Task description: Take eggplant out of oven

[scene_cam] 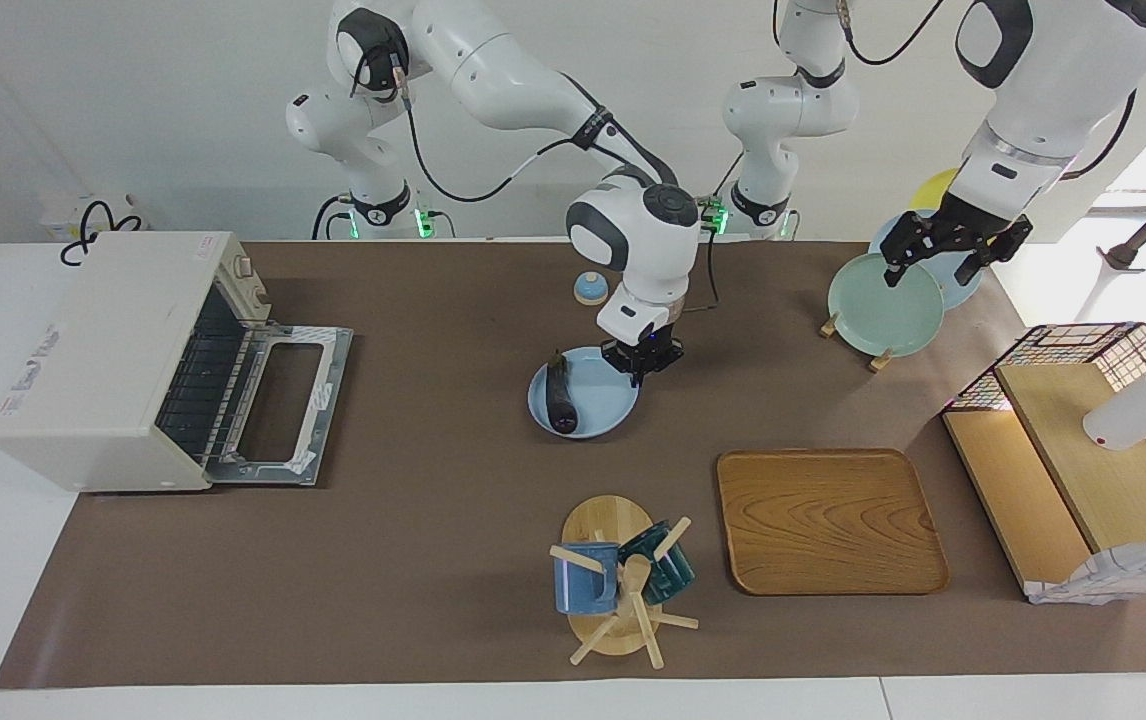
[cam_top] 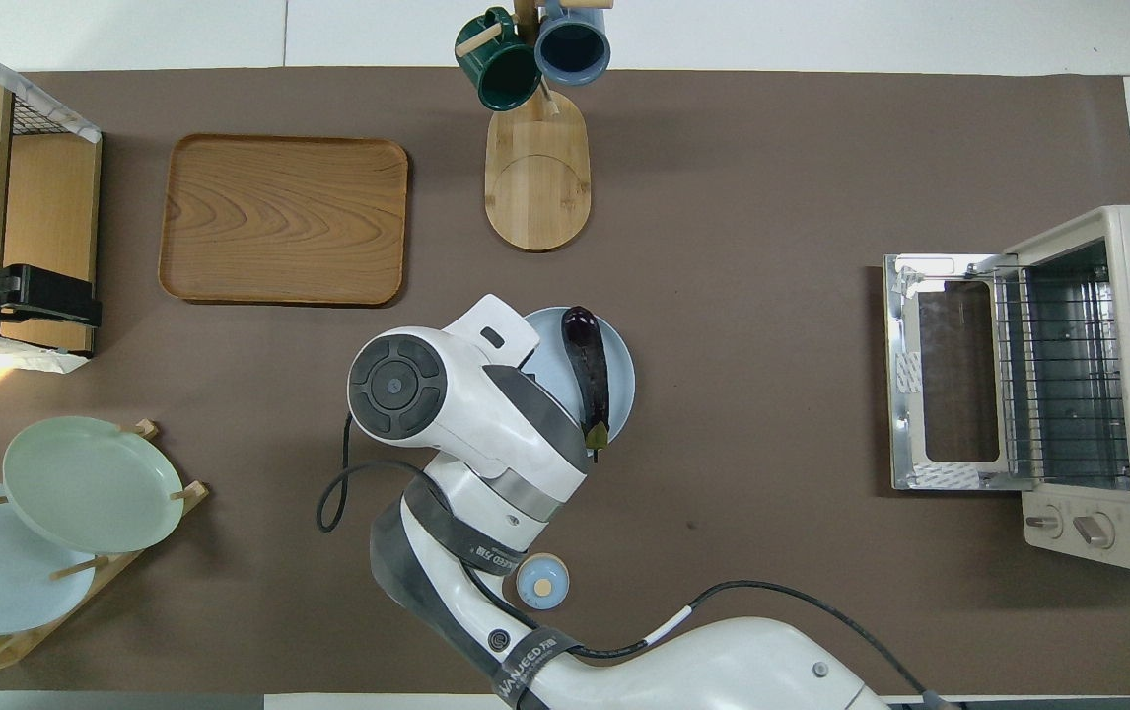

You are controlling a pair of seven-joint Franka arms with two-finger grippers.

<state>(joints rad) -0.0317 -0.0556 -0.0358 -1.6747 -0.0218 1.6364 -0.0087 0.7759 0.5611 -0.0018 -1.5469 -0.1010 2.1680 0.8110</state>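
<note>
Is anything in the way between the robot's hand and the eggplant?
No. The right gripper is at the rim of the blue plate, and the eggplant lies on that plate's other edge. Only bare plate lies between them.

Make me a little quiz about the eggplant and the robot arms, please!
1. True or false: the eggplant lies inside the oven.
2. The left end effector waits open high up beside the wooden shelf. Where is the right end effector? A: at the blue plate's rim. B: over the wooden tray.
3. Fill in: the oven's door is ____.
Key: 1 false, it lies on the blue plate; 2 A; 3 open.
</note>
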